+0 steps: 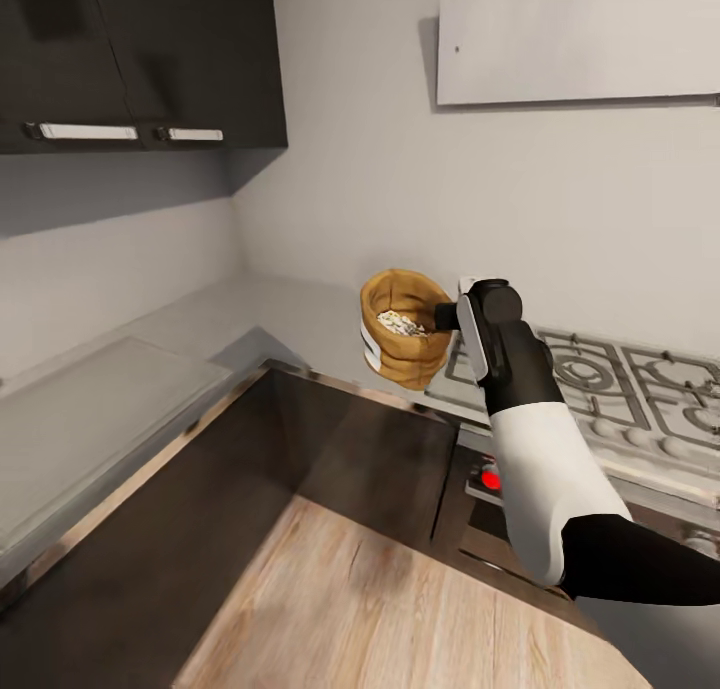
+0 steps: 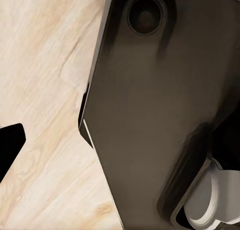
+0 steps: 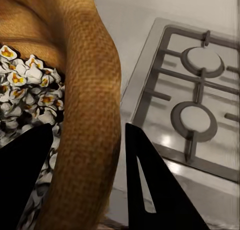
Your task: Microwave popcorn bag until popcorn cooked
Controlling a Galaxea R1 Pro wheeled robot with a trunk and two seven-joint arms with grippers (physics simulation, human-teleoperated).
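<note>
1. The popcorn bag (image 1: 403, 327) hangs in the air above the corner of the countertop (image 1: 190, 321), tilted so that its open mouth faces the head camera. It touches no surface; only the gripper carries it.
2. Inside the bag lies the popcorn (image 1: 401, 323), a small heap of whitish pieces with yellow centres. In the right wrist view the pieces (image 3: 25, 85) are clear and already look puffed, though I cannot judge from this if the heating was done.
3. The right gripper (image 1: 450, 316) holds the bag by its rolled rim. In the right wrist view one dark finger (image 3: 150, 185) is outside the tan wall and the other is inside, over the popcorn, so the fingers are closed on the rim. I think this pinch is chosen because the soft sack has no handle.
4. Just beside the arm is the steel gas hob (image 1: 620, 389), with a red light (image 1: 490, 479) on the front panel below it.
5. The left wrist view shows the wooden floor (image 2: 40, 90) and a dark body part of the robot (image 2: 150, 115); whether the left fingers are open or closed I cannot tell.
</note>
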